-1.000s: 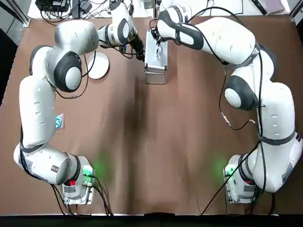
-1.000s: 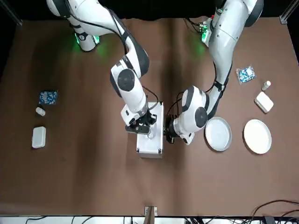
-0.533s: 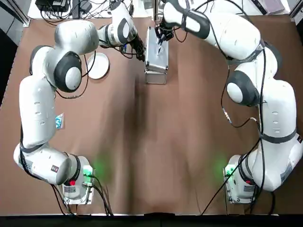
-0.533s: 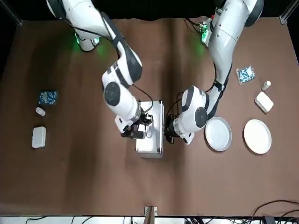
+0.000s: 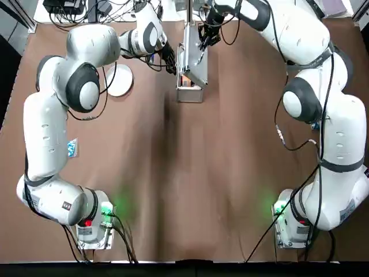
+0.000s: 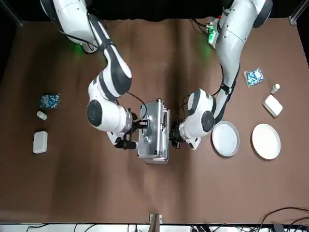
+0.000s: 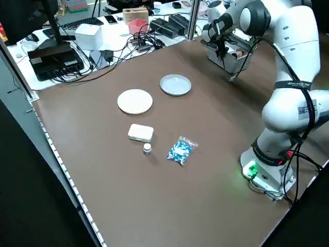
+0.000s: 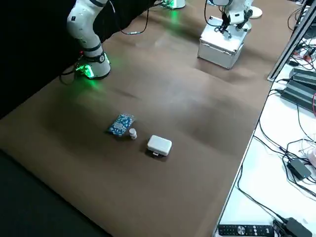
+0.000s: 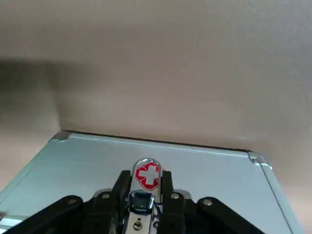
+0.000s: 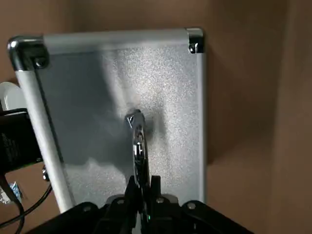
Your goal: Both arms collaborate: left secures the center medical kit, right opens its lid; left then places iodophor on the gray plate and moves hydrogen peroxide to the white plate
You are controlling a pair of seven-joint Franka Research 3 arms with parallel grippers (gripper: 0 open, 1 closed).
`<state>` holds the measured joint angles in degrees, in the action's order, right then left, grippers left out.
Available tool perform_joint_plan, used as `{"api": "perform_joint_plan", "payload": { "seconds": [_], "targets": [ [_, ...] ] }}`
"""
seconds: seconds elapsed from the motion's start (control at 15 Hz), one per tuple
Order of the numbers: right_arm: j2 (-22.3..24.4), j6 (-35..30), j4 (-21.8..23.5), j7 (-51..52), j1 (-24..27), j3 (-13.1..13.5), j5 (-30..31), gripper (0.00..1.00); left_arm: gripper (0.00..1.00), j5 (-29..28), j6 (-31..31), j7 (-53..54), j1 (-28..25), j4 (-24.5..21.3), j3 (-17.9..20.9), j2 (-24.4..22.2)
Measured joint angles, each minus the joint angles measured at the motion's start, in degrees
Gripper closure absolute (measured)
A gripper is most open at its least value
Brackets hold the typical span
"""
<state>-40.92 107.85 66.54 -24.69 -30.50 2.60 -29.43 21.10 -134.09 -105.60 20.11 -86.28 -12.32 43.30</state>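
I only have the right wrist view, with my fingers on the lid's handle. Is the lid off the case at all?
Observer: Yes. In the top view the lid stands tilted, partway open, with the right gripper on its handle.
Operator: Where's the left gripper?
Observer: The left gripper is against the side of the case that faces the gray plate.
Operator: Can you see inside?
Observer: Something reddish-brown shows in the gap; I cannot tell what it is.

The lid (image 10: 122, 97) is stippled silvery metal with polished edging; the table (image 5: 173, 190) matt brown.
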Motion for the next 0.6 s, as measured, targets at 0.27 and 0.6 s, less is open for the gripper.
{"api": "perform_joint_plan", "payload": {
  "seconds": [0.27,0.6],
  "targets": [
    [0.47,-2.29,0.36,0.94,1.9,-0.31,-0.86,0.87,0.69,0.0,0.0,0.0,0.0,0.02,0.0,-0.01],
    [1.62,-4.74,2.01,2.94,4.28,-0.38,-0.9,0.87,0.69,0.0,0.0,0.0,0.0,0.02,0.04,0.0]
  ]
}}
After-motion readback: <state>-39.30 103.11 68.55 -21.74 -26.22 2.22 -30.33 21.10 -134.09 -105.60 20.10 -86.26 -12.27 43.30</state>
